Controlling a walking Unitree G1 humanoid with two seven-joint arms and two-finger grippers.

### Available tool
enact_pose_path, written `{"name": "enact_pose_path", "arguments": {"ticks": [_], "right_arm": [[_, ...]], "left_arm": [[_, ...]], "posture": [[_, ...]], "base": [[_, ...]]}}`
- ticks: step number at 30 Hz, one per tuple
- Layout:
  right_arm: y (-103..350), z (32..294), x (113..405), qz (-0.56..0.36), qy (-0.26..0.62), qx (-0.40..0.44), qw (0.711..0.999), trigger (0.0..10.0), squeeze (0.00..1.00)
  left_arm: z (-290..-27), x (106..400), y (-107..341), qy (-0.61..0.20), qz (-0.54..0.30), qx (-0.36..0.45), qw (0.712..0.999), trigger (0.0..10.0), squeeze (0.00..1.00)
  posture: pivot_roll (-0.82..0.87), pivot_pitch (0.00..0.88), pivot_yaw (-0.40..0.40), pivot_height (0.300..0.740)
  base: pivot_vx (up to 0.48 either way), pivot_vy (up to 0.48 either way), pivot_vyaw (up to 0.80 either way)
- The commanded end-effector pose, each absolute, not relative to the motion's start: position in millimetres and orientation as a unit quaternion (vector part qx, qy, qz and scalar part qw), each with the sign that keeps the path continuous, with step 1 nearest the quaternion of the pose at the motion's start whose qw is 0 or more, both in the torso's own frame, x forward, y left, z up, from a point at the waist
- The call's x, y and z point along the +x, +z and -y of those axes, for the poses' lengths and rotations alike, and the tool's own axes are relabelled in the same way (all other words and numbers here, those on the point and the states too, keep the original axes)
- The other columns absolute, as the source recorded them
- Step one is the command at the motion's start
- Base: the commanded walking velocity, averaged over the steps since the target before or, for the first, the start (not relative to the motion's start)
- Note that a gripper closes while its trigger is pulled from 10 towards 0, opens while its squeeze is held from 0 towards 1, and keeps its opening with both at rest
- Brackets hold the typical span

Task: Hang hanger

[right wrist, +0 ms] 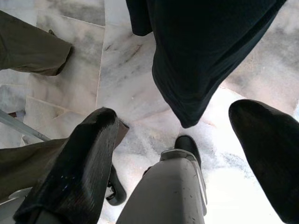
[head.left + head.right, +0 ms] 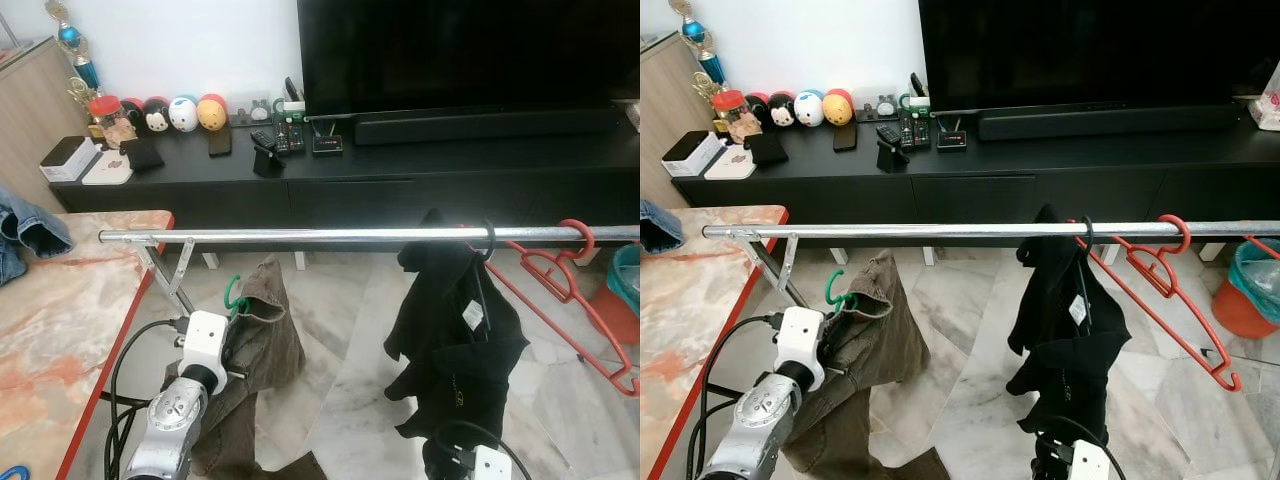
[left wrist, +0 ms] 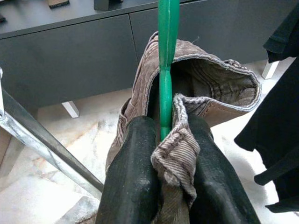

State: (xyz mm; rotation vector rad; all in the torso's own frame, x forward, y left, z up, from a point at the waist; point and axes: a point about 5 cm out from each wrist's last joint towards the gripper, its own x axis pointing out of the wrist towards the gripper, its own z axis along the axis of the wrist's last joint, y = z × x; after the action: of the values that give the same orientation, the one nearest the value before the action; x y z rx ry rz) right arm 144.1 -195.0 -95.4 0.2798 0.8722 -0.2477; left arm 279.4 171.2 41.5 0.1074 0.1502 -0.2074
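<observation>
Gripping the green hanger [image 3: 164, 84] and its brown corduroy trousers [image 3: 196, 93] between tightly closed fingers, the left gripper [image 3: 163, 182] holds them just below the silver rail [image 2: 330, 236]. The right gripper [image 1: 177, 154] hangs low with fingers spread wide, holding nothing. Farther along the rail hang a black garment [image 2: 450, 330] and red hangers [image 2: 560, 275].

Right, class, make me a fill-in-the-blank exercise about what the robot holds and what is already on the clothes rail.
1. The left gripper is shut on a hanger coloured ____.
2. The brown corduroy garment on that hanger sits ____ the metal rail, not yet hung.
3. The black garment already hangs from the ____.
4. The empty hanger on the rail is coloured ____.

Missing words: green; below; rail; red
</observation>
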Motion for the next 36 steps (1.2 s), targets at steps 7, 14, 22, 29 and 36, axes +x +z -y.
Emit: {"name": "enact_pose_path", "arguments": {"ticks": [7,14,22,29,36], "right_arm": [[-97.9,190.8,138.6,-0.428,-0.115,0.133,0.887,10.0,0.0],[-98.4,190.1,137.6,-0.429,-0.113,0.134,0.886,10.0,0.0],[-97.3,190.3,140.2,-0.425,-0.113,0.134,0.888,10.0,0.0],[-96.6,190.9,142.0,-0.423,-0.115,0.135,0.889,10.0,0.0],[-95.9,192.1,143.7,-0.421,-0.118,0.136,0.889,10.0,0.0]], "left_arm": [[-171.3,288.5,54.2,-0.103,-0.035,0.057,0.992,10.0,0.0],[-170.5,288.7,53.9,-0.103,-0.033,0.056,0.993,10.0,0.0],[-170.7,295.1,58.4,-0.099,-0.028,0.054,0.993,10.0,0.0],[-169.9,300.2,59.2,-0.094,-0.028,0.052,0.994,10.0,0.0],[-167.3,302.9,61.4,-0.094,-0.023,0.048,0.994,10.0,0.0]], "posture": [[-0.03,0.0,0.084,0.74],[-0.03,0.0,0.087,0.74],[-0.03,0.0,0.092,0.74],[-0.03,0.0,0.091,0.74],[-0.04,0.0,0.09,0.74]], "base": [[0.0,0.0,0.0],[0.0,0.0,0.0],[0.0,0.0,0.0],[0.0,0.0,0.0],[-0.034,0.0,0.0]]}}
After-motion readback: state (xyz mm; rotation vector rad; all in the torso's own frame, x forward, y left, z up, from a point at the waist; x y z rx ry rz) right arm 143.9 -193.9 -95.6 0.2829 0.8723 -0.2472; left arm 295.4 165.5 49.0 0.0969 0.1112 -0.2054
